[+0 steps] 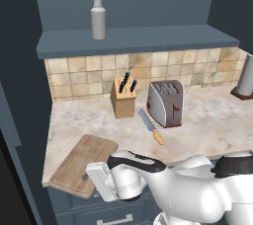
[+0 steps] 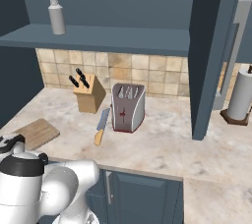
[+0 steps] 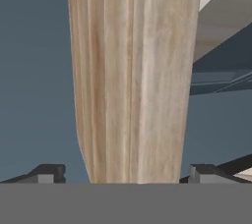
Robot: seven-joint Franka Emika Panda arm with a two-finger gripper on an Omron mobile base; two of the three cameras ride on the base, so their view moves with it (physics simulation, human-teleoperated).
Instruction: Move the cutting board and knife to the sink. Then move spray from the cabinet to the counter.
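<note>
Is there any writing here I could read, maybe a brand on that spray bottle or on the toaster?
None: no readable text shows in any view.
The spray bottle on the cabinet shelf is plain grey-white, no label.
The toaster has only a small dark red mark on its end, no letters.
The knife block, cutting board and knife are unmarked.

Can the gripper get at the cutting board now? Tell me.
Probably yes: the open gripper is at the board's overhanging near edge, fingertips either side, nothing between.
</note>
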